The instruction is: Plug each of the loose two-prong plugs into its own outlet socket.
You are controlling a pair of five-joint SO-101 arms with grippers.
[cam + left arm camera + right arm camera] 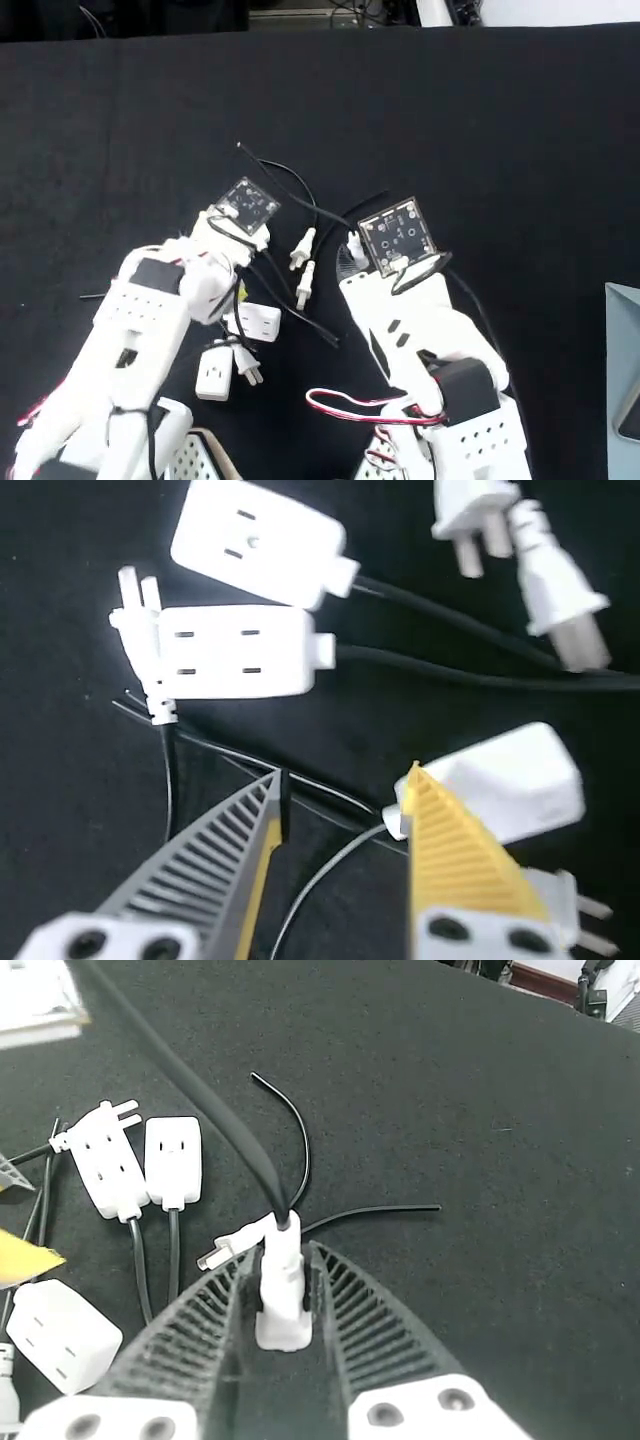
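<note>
Where the two arms lean in from the near edge of the black surface (520, 120), the loose parts lie bunched about midway along that edge, well short of the far one. Right hand (281, 1258) is clenched on a white two-prong plug (280, 1310), fingers (355, 1320) pressed to either side of its body, and a black cord (305, 1150) curls away from its far end. A second plug (232, 1245) lies just beside it, free on the surface. Left hand (345, 778) is released, jaws partly open above thin black cords (230, 755). Its yellow fingertip (420, 790) is touching or just beside a white outlet block (510, 780); cannot tell which. Past the fingertips a multi-socket outlet (235, 650) and a single outlet (255, 542) lie side by side, their facing sockets unfilled. Two more plugs (480, 520) lie near them.
</note>
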